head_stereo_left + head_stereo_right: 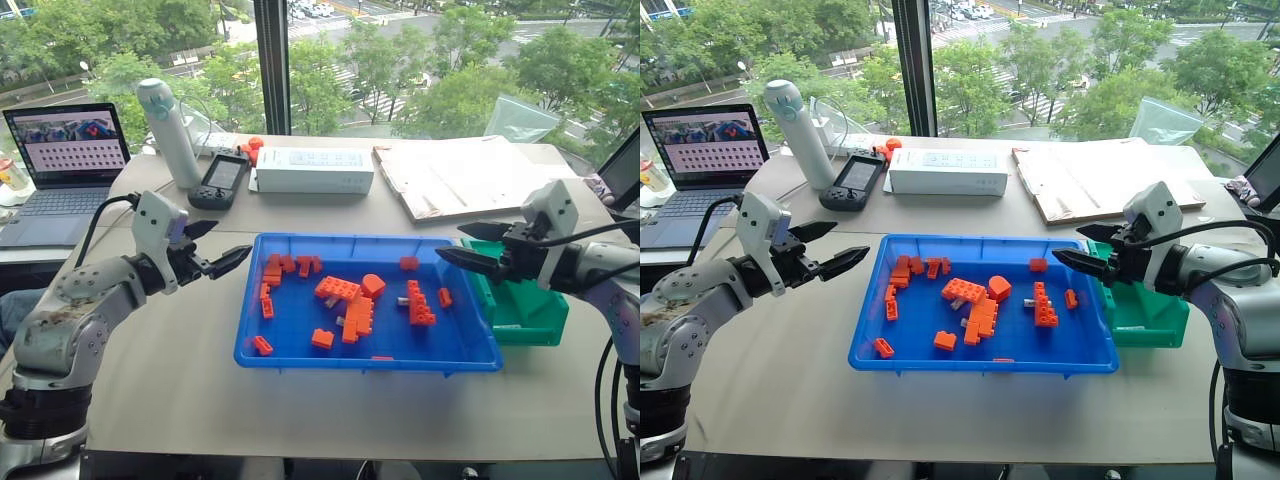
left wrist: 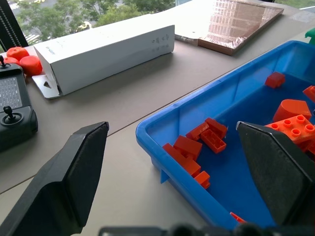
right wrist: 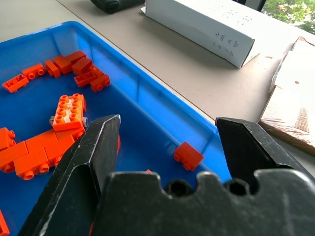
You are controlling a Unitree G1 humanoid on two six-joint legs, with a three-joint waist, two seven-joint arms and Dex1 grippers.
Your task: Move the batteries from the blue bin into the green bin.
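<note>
Black-fingered and spread wide with nothing between its tips, the left pincer (image 1: 218,246) hovers over bare bench (image 1: 160,380) just off the left rim of the large, shallow bright-blue plastic bin (image 1: 300,362). Scattered inside the bin lie orange plastic toy bricks (image 1: 337,289), thickest in the middle. The batteries, thin grey metal cylinders, are mostly buried among them: one grey end (image 1: 402,300) peeks out beside the tall brick stack toward the right, another (image 3: 51,119) shows under a studded brick in the right wrist view, and how many more there are cannot be told. Over the bin's right rim hangs the right pincer (image 1: 455,243), only partly open and empty. Just behind and below it stands the small, deeper green plastic bin (image 1: 520,320), touching or nearly touching the blue one; no battery can be seen in it, though part of its inside is hidden.

The step in hand looks like the first reach, and the right arm is better placed, being nearest both the visible battery and the green bin. It would do well to come down steeply, set its fingers across the cylinder's exposed length rather than its end, and nudge the covering brick aside first so the grip closes on metal alone.
</note>
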